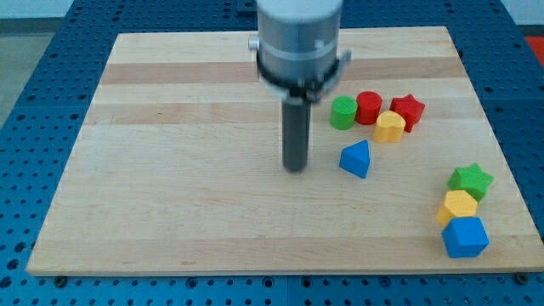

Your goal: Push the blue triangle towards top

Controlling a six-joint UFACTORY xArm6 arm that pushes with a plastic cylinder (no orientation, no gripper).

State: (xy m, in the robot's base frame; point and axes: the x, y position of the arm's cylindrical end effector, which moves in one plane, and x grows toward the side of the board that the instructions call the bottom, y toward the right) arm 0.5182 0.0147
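Observation:
The blue triangle (pixel 356 159) lies on the wooden board (pixel 170 170), right of the middle. My tip (pixel 295 168) rests on the board just to the triangle's left, a short gap apart and about level with it. Above the triangle, toward the view's top, sit a green cylinder (pixel 343 112), a red cylinder (pixel 369 107), a yellow block (pixel 390 127) and a red star (pixel 407 110), close together.
At the view's lower right a green star (pixel 471 180), a yellow block (pixel 459 206) and a blue block (pixel 465 237) stand in a tight column near the board's right edge. A blue pegboard table (pixel 34 102) surrounds the board.

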